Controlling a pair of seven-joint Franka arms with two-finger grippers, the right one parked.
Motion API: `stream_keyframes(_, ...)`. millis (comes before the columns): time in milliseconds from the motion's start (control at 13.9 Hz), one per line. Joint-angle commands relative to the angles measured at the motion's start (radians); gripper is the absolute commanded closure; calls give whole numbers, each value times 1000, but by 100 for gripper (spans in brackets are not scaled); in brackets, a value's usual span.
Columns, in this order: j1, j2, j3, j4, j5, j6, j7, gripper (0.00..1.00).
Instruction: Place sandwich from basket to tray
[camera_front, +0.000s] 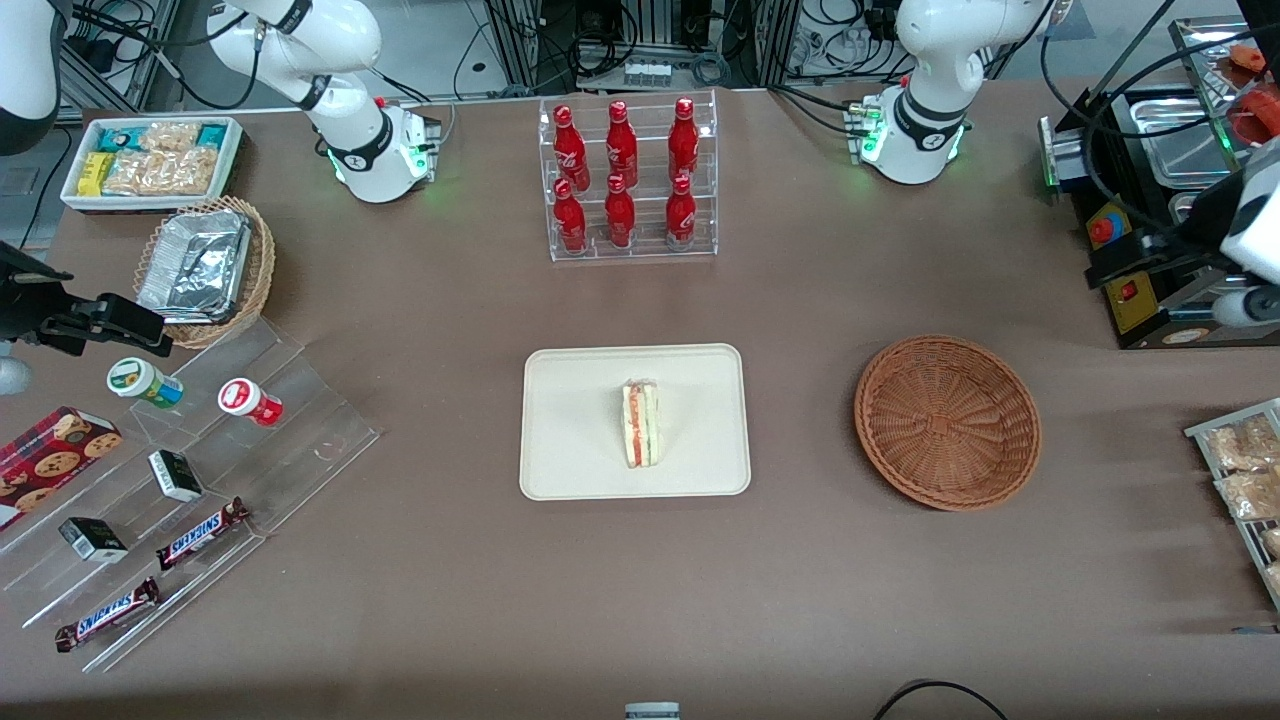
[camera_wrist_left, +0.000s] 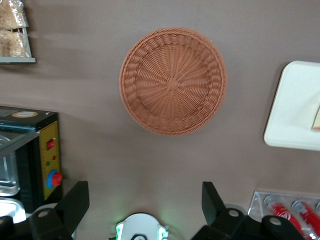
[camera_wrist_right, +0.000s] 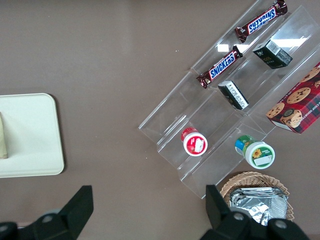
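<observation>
On the tray, near its middle, the sandwich stands on edge, filling layers showing. Basket, toward the working arm's end of the counter, holds nothing. Left arm's gripper hangs high above the basket, jaws spread wide and gripping nothing. Placement appears complete; the sandwich evidently needs no more moving.

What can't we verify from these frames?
- Sandwich: whole only in the front view; the left wrist view's edge cuts it to a sliver on the tray.
- Gripper: above the basket, fingers wide apart; their bases are cut off by the frame edge.
</observation>
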Motion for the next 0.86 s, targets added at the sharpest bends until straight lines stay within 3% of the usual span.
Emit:
stream_keyframes(0,-25,-63,78,-52,-21,-17,111,1)
stream_keyframes(216,-198,-85,286,-88,-26,2,130,1)
stream_keyframes(432,-200,-77,297,-66,-55,4,133,1)
stream_keyframes(791,-194,-47,256,-52,-38,4,120,1)
